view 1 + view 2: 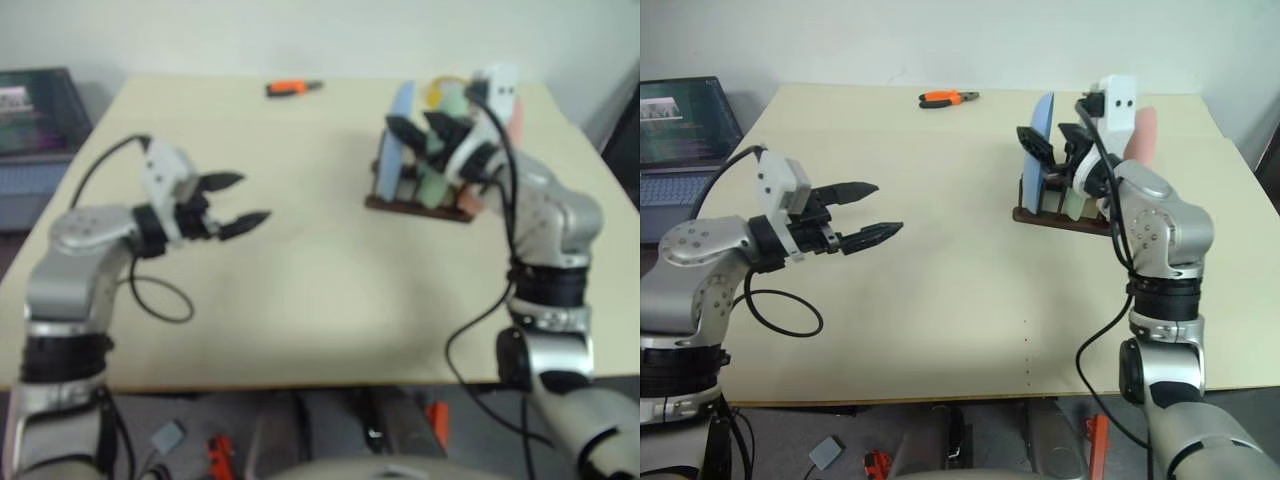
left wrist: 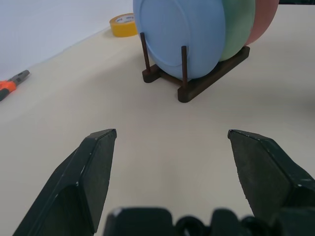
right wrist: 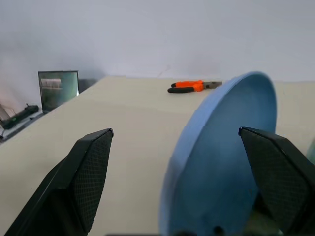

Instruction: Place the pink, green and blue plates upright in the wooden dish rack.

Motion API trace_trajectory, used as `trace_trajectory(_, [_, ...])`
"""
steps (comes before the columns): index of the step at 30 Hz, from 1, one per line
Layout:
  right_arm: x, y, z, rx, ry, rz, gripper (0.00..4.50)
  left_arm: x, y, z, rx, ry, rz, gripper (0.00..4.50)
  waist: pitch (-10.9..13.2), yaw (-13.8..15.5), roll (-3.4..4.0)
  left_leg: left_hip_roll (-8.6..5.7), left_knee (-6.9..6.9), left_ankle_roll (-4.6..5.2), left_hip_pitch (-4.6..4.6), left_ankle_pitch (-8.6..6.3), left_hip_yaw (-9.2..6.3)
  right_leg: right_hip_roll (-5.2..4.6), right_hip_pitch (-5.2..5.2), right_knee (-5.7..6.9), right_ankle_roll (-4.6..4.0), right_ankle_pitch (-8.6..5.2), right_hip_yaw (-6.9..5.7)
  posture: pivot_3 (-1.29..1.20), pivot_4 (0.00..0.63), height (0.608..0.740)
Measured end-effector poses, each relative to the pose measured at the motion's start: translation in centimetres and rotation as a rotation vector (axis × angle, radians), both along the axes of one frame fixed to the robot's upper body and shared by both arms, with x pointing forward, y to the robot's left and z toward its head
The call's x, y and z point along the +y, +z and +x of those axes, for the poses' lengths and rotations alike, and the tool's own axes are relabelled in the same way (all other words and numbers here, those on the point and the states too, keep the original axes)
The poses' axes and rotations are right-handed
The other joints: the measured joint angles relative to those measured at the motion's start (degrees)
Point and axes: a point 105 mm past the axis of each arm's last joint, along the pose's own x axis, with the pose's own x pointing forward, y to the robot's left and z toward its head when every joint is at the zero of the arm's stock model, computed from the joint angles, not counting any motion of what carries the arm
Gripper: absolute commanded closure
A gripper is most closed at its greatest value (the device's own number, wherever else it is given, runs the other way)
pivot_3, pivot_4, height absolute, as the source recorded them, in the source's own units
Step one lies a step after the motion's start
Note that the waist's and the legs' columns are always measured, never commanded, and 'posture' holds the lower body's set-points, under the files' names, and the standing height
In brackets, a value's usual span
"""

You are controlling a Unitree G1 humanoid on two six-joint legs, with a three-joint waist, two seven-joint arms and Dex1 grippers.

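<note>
The wooden dish rack point(image 2: 206, 81) stands at the table's far right. In it the blue plate point(image 2: 182, 29), green plate point(image 2: 241, 24) and pink plate point(image 2: 266, 19) stand upright side by side. My right gripper point(image 1: 1052, 140) is open at the top of the rack. One black finger is on each side of the blue plate's point(image 3: 226, 157) upper rim, and neither grips it. My left gripper point(image 1: 887, 207) hovers open and empty over the left half of the table, pointing toward the rack.
Orange-handled pliers point(image 1: 948, 97) lie at the table's far edge. A yellow tape roll point(image 2: 123, 24) sits behind the rack. A laptop point(image 1: 685, 120) stands off the table's far left corner. The tan table point(image 1: 940, 300) reaches across the middle and front.
</note>
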Motion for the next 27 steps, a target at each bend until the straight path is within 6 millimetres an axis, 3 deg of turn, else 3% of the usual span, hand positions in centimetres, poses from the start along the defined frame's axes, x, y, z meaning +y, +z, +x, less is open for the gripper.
trace_trajectory(6, [-2.7, 3.2, -2.7, -0.138, 0.078, -0.222, 0.03, 0.6, 0.6, -0.2, -0.012, 0.001, 0.03, 0.48, 0.0, 0.3, 0.05, 0.01, -0.08, 0.01, -0.01, -0.01, 0.03, 0.0, -0.02, -0.1, 0.05, -0.04, 0.01, 0.0, 0.15, 0.74])
trace_trajectory(9, [-6.8, 3.5, -4.5, -0.145, 0.124, -0.335, 0.03, 1.2, 1.0, -0.5, -0.021, 0.006, 0.051, 0.48, 0.0, 0.8, 0.04, -0.01, -0.22, 0.01, -0.02, -0.01, -0.02, 0.01, 0.09, -0.4, 0.05, -0.05, -0.12, 0.0, 0.15, 0.74])
trace_trajectory(12, [-11.3, 2.2, -5.7, -0.082, 0.126, -0.402, 0.03, 2.5, 2.1, -0.7, -0.055, 0.038, 0.064, 0.48, 0.0, 0.9, 0.03, -0.04, -0.39, 0.02, 0.03, -0.01, 0.02, -0.03, 0.21, -0.74, 0.1, -0.01, -0.1, 0.0, 0.15, 0.74])
trace_trajectory(17, [-19.6, -4.3, -6.7, 0.181, 0.065, -0.416, 0.03, 4.3, 2.0, -0.9, -0.03, 0.073, 0.082, 0.48, 0.0, 0.7, 0.06, -0.1, -0.43, 0.06, 0.08, -0.03, 0.18, -0.06, 0.17, -0.75, 0.12, 0.02, 0.04, 0.0, 0.15, 0.74])
trace_trajectory(20, [-22.0, -6.0, -7.4, 0.229, 0.045, -0.379, 0.03, 5.1, 1.9, -1.2, -0.025, 0.097, 0.081, 0.48, 0.1, 0.0, 0.15, 0.03, -0.44, 0.06, 0.19, -0.03, 0.28, -0.02, 0.15, -0.65, 0.17, 0.04, 0.08, 0.0, 0.15, 0.74])
trace_trajectory(27, [-25.1, -6.4, -8.2, 0.217, 0.0, -0.281, 0.03, 8.5, 1.9, -1.9, 0.0, 0.191, 0.083, 0.48, 0.1, -0.6, 0.16, 0.08, -0.58, 0.05, 0.52, -0.03, 0.55, 0.18, 0.22, -0.59, 0.13, 0.03, 0.24, 0.0, 0.15, 0.74])
